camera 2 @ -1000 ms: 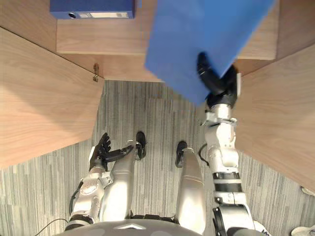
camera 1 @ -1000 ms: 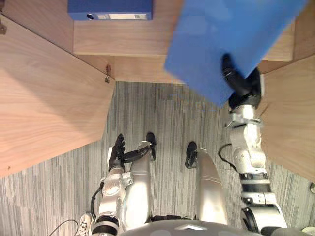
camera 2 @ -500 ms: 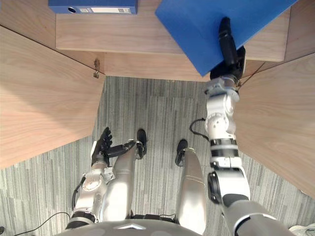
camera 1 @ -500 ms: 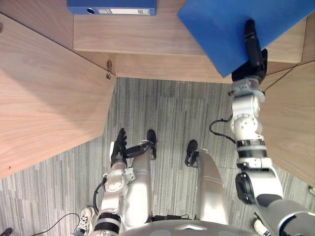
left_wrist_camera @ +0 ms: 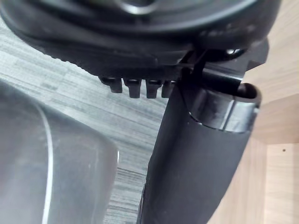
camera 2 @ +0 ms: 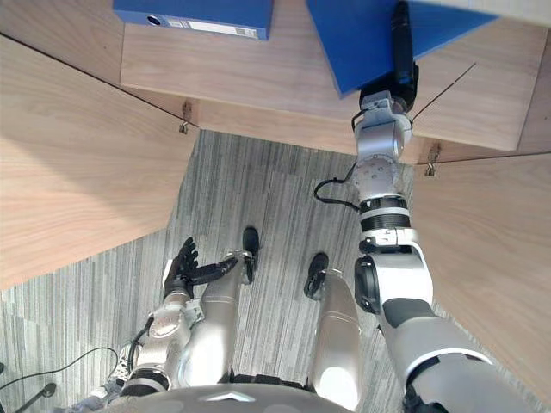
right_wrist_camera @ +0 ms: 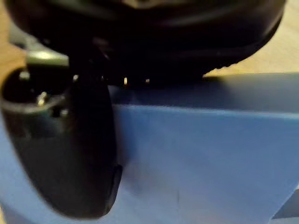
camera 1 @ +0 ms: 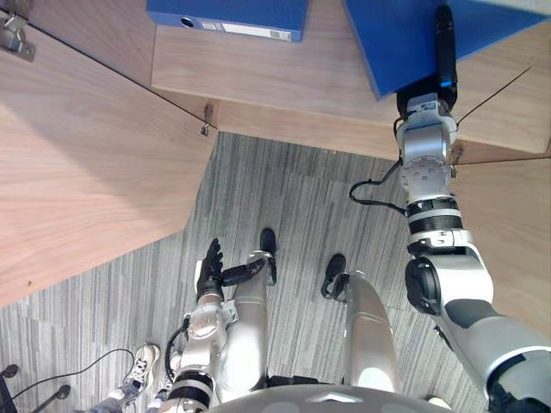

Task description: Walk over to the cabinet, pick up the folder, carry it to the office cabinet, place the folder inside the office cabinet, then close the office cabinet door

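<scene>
Over the shelf (camera 1: 284,77) of the office cabinet: entry for the placing stage.

**Change noted.** A second ago the folder (camera 1: 387,39) hung over the carpet in front of the shelf. Now the right arm is stretched further forward and the folder's near corner has crossed the shelf's front edge. The view has shifted a little too, but the folder's advance against the shelf is real. Judgement: carrying is done and placing is under way. Release and the closing of the door are not yet done. Whether the folder already rests on the shelf cannot be told.

**Items, counted.**
- Blue files, two:
  - the folder, above the shelf's right part and clamped in the right hand (camera 1: 442,52), whose thumb lies along its upper face with the fingers hidden beneath;
  - a thicker binder (camera 1: 228,13), lying flat at the back of the shelf's left part, well apart from the folder.
- Cabinet doors, two, both swung open towards the onlooker: the left door (camera 1: 86,163) and the right door (camera 1: 516,232), one hinged at each front corner of the shelf.
- Hands, two: the right as above; the left hand (camera 1: 209,268) idle, low and well in front of the shelf, its fingers straight and holding nothing.
- Bystander's shoes (camera 1: 140,379), at least two, on the carpet far in front of the shelf's left side.
</scene>
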Robot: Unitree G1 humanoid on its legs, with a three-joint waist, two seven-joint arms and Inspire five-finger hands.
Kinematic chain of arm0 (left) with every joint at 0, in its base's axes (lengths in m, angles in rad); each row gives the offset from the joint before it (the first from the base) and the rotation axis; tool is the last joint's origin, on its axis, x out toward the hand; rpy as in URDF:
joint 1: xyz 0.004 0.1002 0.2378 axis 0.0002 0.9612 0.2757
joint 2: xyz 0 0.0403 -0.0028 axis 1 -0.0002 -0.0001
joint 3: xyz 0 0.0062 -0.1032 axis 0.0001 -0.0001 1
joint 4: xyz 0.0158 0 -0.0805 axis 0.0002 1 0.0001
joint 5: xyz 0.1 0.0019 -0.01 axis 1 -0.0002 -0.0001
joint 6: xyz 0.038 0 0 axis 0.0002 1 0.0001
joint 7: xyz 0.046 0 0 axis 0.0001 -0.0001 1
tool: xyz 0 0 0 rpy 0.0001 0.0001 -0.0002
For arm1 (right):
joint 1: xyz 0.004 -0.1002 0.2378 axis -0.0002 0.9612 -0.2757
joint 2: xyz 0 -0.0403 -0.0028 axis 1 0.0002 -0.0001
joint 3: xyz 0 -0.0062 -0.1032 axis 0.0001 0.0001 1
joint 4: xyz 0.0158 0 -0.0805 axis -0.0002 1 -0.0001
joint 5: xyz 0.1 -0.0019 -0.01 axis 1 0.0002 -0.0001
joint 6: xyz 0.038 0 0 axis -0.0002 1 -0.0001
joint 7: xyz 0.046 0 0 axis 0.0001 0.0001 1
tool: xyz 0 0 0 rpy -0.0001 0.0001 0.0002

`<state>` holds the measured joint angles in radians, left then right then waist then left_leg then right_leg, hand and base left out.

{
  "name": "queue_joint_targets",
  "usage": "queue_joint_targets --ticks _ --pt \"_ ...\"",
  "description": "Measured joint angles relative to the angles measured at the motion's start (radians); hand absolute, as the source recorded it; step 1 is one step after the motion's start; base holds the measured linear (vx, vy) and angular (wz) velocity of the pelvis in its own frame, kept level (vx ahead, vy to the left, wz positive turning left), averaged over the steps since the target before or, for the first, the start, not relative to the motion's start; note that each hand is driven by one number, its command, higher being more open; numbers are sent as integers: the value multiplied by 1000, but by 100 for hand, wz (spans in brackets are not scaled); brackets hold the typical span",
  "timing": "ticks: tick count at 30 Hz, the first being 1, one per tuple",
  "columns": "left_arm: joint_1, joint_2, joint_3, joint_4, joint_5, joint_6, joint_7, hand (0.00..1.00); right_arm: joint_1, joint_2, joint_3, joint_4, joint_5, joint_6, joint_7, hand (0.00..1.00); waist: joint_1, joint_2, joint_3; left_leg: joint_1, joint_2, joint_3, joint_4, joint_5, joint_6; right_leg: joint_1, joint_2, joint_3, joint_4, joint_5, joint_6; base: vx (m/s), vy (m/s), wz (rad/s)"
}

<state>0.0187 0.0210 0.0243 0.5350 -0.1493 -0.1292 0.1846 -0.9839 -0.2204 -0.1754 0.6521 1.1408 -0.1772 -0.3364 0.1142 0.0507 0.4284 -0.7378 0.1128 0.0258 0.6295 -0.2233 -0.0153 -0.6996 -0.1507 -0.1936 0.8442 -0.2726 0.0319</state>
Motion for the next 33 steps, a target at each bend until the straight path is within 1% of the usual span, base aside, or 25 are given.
queue_joint_targets --ticks 1,2,3,4,5,6,8,9,11,15,18,21,26,28,29,31,33 --pt "-2 -2 -3 -1 0 0 3 100 0 1 1 2 0 1 -2 0 2 4 2 2 6 -5 3 2 0 -52 -2 7 61 20 -17 93 -138 -5" --pt "-15 -14 -6 2 -3 0 7 100 -3 5 1 3 0 0 -1 0 4 5 2 -3 12 -7 7 2 0 -110 -1 22 50 -37 -8 108 -167 -1" --pt "-30 -15 -5 5 -8 1 8 100 -3 6 0 2 -1 -7 1 0 2 6 3 -23 7 -1 42 -1 -5 -101 -19 14 -162 66 -12 92 -147 15" --pt "-41 -14 -4 12 -8 0 8 100 -6 5 -1 1 0 -12 -4 0 -7 10 4 -36 4 -1 69 -12 -19 -103 -29 10 -174 63 -11 88 -109 10" --pt "-50 -27 1 5 -11 -2 19 100 -24 22 0 -9 1 -24 -4 0 -11 22 5 -52 21 -5 85 -14 -26 -119 -16 5 -154 69 -16 57 -59 -4" --pt "-57 -31 -4 5 -15 -1 26 100 -29 25 -1 -9 1 -28 -13 100 -12 22 5 -53 28 -4 86 -14 -27 -122 -9 5 -153 69 -16 79 -73 -16" --pt "-67 -30 -16 10 -16 -2 24 100 -30 27 -39 -9 5 -48 -47 100 -17 22 5 -52 32 -12 86 -15 -27 -122 -6 -1 -144 69 -16 31 -24 3" --pt "-72 -32 -17 10 -17 -1 26 100 -36 28 -92 -10 27 -73 -67 100 -16 22 5 -53 32 -12 86 -15 -28 -122 -6 -1 -140 68 -17 -23 -7 10" --pt "-73 -32 -16 11 -17 -1 28 100 -59 26 -173 -10 72 -90 -118 100 -15 22 5 -60 31 -11 86 -23 -40 -129 -7 -2 -140 68 -17 -55 14 7" --pt "-87 -32 -8 19 -18 4 36 100 -66 47 -208 -28 82 -132 -129 100 -14 22 5 -92 25 -8 106 -33 -42 -158 -18 -1 -121 70 -20 -96 46 5" --pt "-87 -32 -7 19 -18 8 38 100 -65 81 -236 -30 85 -139 -132 100 -11 22 5 -93 23 -7 118 -35 -41 -159 -22 1 -113 71 -20 -68 31 1" --pt "-92 -32 -8 19 -18 9 38 100 -65 95 -236 -51 88 -149 -130 100 -12 22 5 -97 23 -5 126 -35 -40 -164 -22 4 -107 72 -23 -49 19 -2" --pt "-115 -32 -6 19 -19 13 34 100 -64 89 -195 -57 78 -136 -104 100 -22 21 4 -109 26 -2 140 -35 -40 -178 -20 9 -100 78 -25 -27 21 -4" --pt "-120 -29 -5 19 -18 13 29 100 -64 53 -130 -47 56 -90 -79 100 -35 21 4 -109 28 2 142 -35 -40 -178 -17 13 -102 84 -25 -22 34 -6" --pt "-120 -29 -5 19 -18 13 28 100 -64 48 -123 -46 54 -85 -75 100 -36 21 4 -109 28 2 142 -35 -40 -178 -17 13 -102 85 -25 -31 37 -7" --pt "-121 -28 -5 19 -18 15 23 100 -64 7 -64 -27 19 -49 -51 100 -40 21 4 -108 32 6 141 -35 -40 -178 -14 17 -107 91 -25 -37 29 -6" --pt "-120 -26 -4 19 -18 17 20 100 -65 -14 -32 -10 -7 -32 -35 100 -40 21 4 -109 33 7 141 -35 -40 -178 -12 17 -110 95 -25 -38 25 -4"
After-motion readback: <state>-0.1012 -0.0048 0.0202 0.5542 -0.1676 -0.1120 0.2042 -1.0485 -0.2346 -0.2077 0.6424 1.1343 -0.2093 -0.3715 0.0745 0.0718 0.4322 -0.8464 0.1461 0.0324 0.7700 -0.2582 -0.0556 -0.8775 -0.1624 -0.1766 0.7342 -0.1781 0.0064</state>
